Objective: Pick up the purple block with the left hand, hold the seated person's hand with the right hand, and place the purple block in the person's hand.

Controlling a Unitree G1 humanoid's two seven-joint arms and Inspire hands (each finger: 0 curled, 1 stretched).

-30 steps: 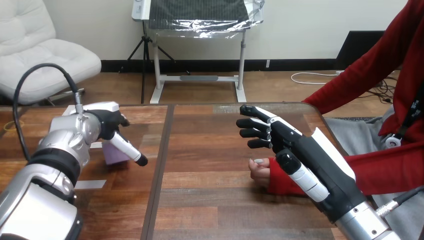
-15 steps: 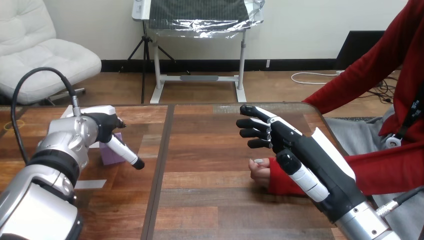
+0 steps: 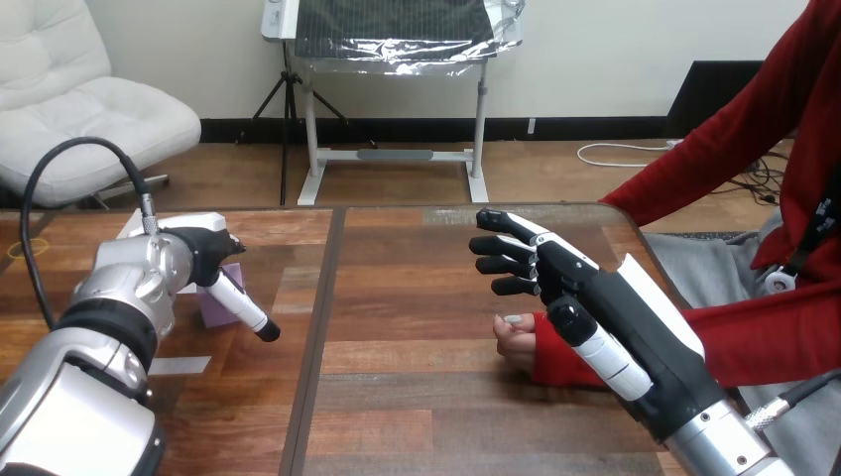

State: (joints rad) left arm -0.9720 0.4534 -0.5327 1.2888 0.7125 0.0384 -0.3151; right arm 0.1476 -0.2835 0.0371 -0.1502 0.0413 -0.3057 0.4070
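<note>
**Obs:** Where is the block?

**Op:** The block [image 3: 216,310] sits on the counter [image 3: 417,397] out at my 11 o'clock. It is partly hidden behind my left hand [image 3: 203,248], which is touching it or just beside it. I cannot tell whether that hand has closed on it or only leans against it.

**Obs:** And the right side?

**Op:** The right hand [image 3: 595,297] is spread and holds nothing, with its fingers [image 3: 499,243] straight and pointing between 9 and 10 o'clock. The person's hand [image 3: 514,339] rests on the counter at 8 o'clock from my palm. It looks curled, with the palm not showing. I see no grip on it.

**Obs:** What are the risks from here?

**Op:** I judge three.
1. If the left hand bears on one face only, a lift would shove or tip the block rather than raise it.
2. With no open palm offered, a block released there would likely slide off onto the counter.
3. The person's hand lies below and behind my fingers. Closing the right hand from this pose may catch the sleeve [image 3: 547,367] or nothing at all.
</note>
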